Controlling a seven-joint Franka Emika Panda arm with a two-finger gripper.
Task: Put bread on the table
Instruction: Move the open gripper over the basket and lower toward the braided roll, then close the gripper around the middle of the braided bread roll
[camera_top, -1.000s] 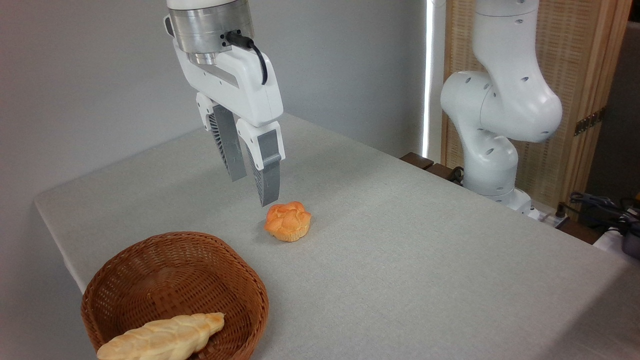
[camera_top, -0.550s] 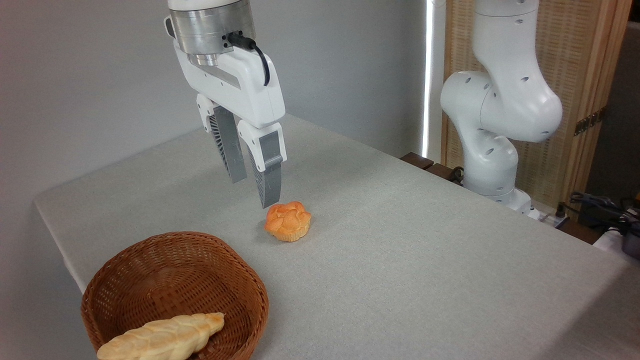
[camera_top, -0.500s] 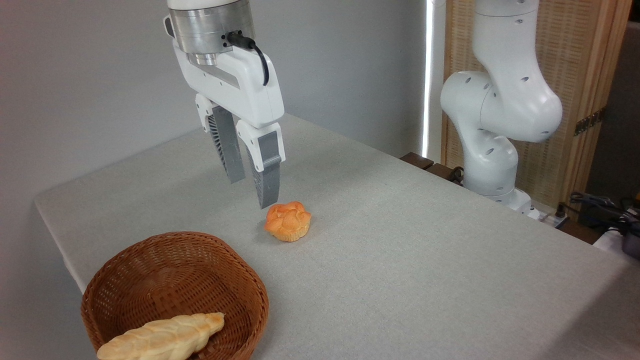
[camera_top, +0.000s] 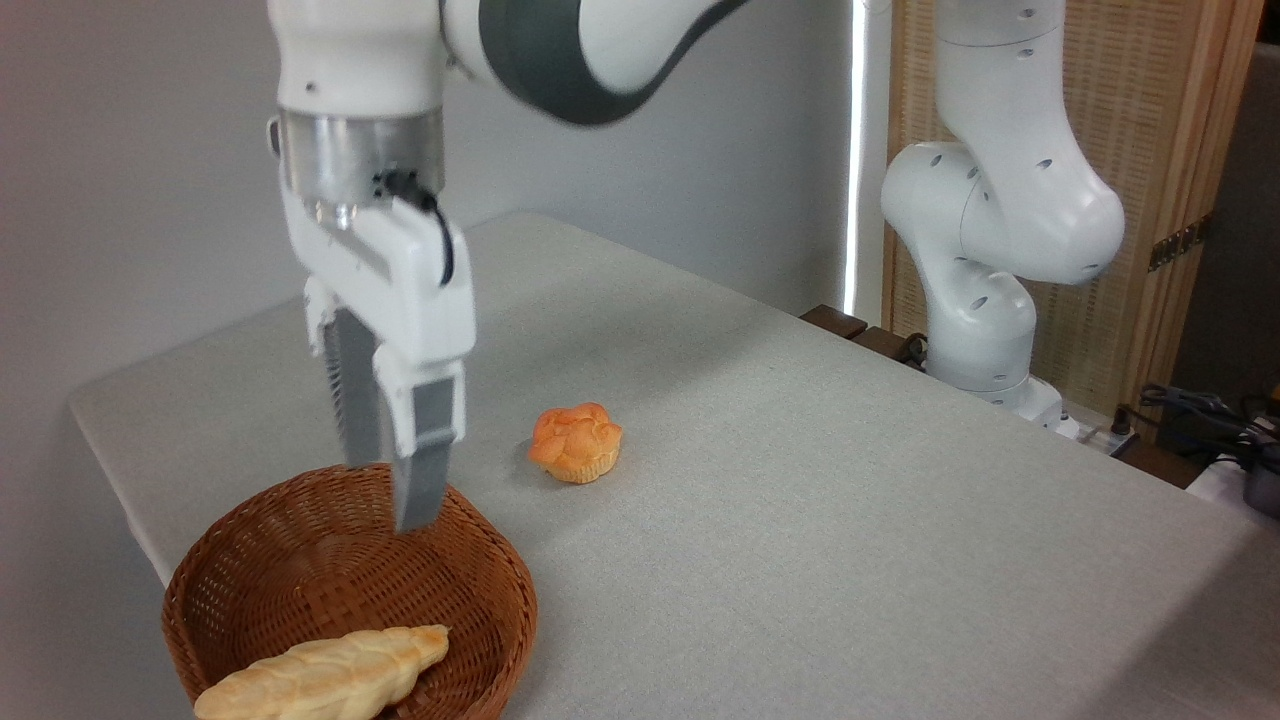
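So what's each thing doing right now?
Robot hand: empty, fingers wide open, hanging over the basket's far side.
Long pale golden braided bread: lying in the basket, untouched.
Round brown wicker basket: upright on the table.
Small orange flower-topped bun: sitting on the table.
Grey cloth-covered table: holds basket and bun.

Gripper (camera_top: 392, 492) over the far part of the basket (camera_top: 500, 610), bread (camera_top: 322, 676) in the basket below and nearer the camera, bun (camera_top: 576, 442) on the table (camera_top: 850, 520) to its right
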